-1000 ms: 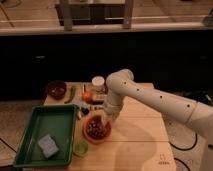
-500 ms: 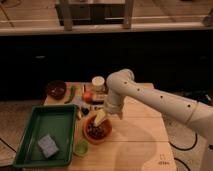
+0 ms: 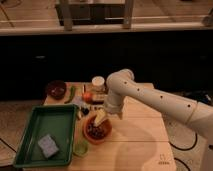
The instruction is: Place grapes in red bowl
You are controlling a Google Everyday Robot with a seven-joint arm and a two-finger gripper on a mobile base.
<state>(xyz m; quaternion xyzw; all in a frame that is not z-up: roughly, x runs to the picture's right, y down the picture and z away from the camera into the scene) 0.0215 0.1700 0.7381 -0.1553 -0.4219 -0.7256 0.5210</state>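
The gripper (image 3: 100,118) hangs just over the far side of the red bowl (image 3: 87,137), and the dark grapes (image 3: 98,130) look to be lying inside it. The gripper is open and has let go. The sound move looks to be a straight lift clear of the rim, without nudging the green cup (image 3: 80,147) just left of the bowl.

Smooth white gripper (image 3: 101,118) over glossy red bowl (image 3: 85,132) on matt wooden table (image 3: 137,142).
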